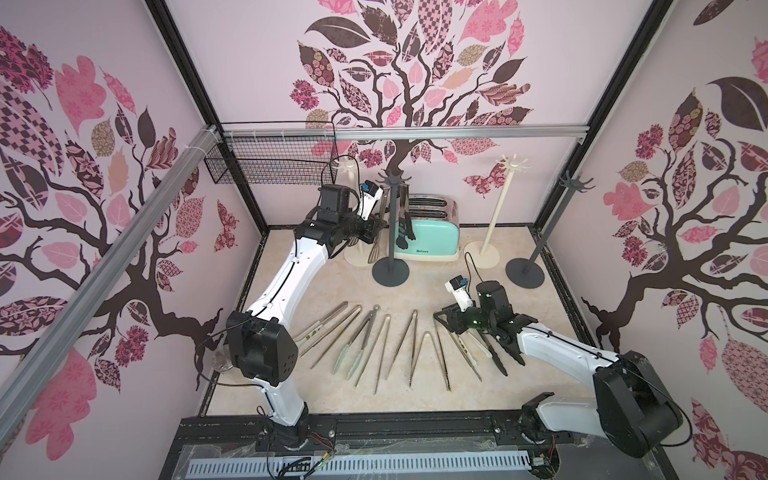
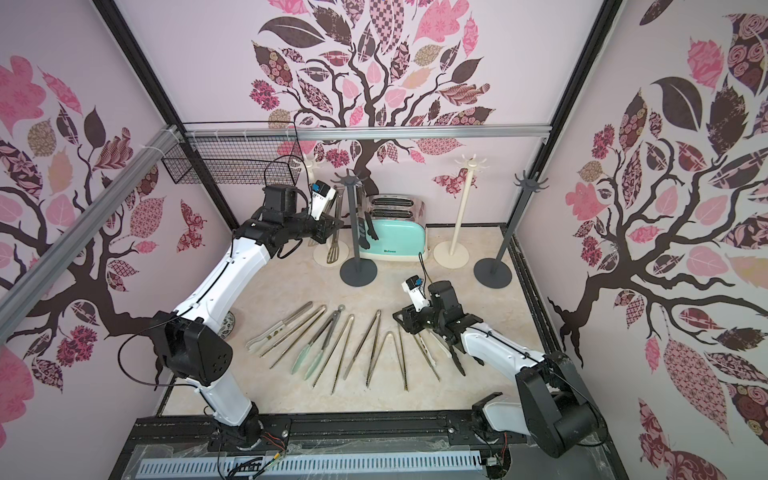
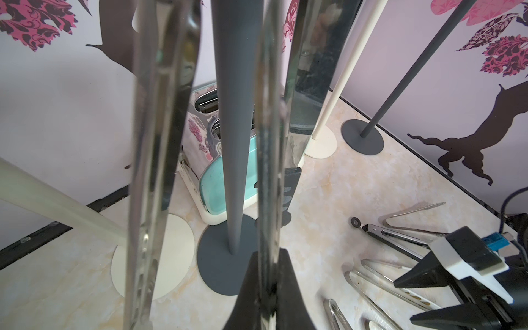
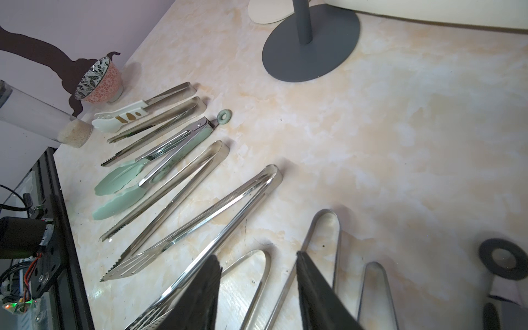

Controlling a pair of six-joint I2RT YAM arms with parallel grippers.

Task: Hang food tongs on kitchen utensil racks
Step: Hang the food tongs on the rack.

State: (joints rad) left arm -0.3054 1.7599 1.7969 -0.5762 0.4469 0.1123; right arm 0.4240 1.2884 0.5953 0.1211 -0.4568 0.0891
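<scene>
My left gripper (image 1: 375, 229) (image 3: 268, 253) is raised at the back left, shut on one arm of upright steel food tongs (image 1: 373, 252) (image 3: 267, 128). These stand between the cream kitchen utensil rack (image 1: 351, 166) and the dark grey rack (image 1: 392, 179) (image 3: 234, 143); their top end is hidden. Black-tipped tongs (image 1: 405, 232) hang on that dark grey rack. A second cream rack (image 1: 514, 163) and a second dark grey one (image 1: 575, 181) stand to the right. Several tongs (image 1: 374, 345) (image 4: 183, 160) lie fanned on the table. My right gripper (image 1: 441, 321) (image 4: 256, 255) hovers open over a short steel pair (image 4: 264, 268).
A mint-green toaster (image 1: 428, 237) stands behind the dark grey rack. A black wire basket (image 1: 266, 166) hangs on the back left wall. A small patterned cup (image 4: 98, 81) and a glass cylinder (image 4: 43, 120) sit at the table's left edge.
</scene>
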